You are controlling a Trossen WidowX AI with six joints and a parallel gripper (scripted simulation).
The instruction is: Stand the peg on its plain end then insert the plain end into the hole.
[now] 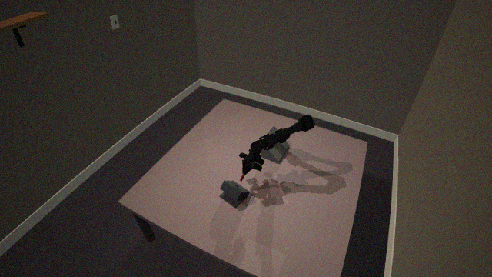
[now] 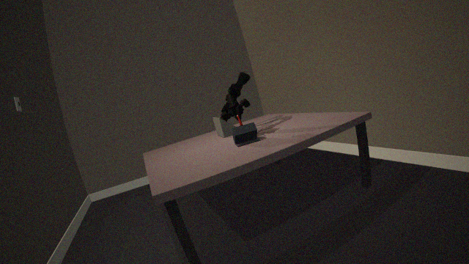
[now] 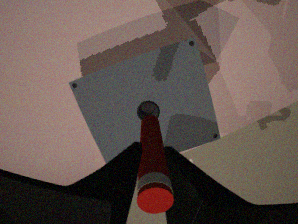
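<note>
The red peg (image 1: 241,177) (image 2: 239,119) (image 3: 151,135) is held tilted, its white band (image 3: 154,180) near the end closest to the wrist camera. My gripper (image 1: 244,172) (image 3: 151,151) is shut on the peg. The grey-blue sloped panel (image 1: 231,188) (image 2: 245,128) (image 3: 112,110) stands just beyond the peg's plain end. Its round hole (image 3: 148,108) shows open in the wrist view, with the plain end overlapping its near rim. In the top view a small gap shows between the plain end and the face. The exact gap cannot be told.
A second grey block (image 1: 277,155) (image 2: 221,128) stands on the pink table (image 1: 173,173) (image 2: 198,158), beneath and beside the arm. Shadows of the arm lie across the table and partly over the panel face.
</note>
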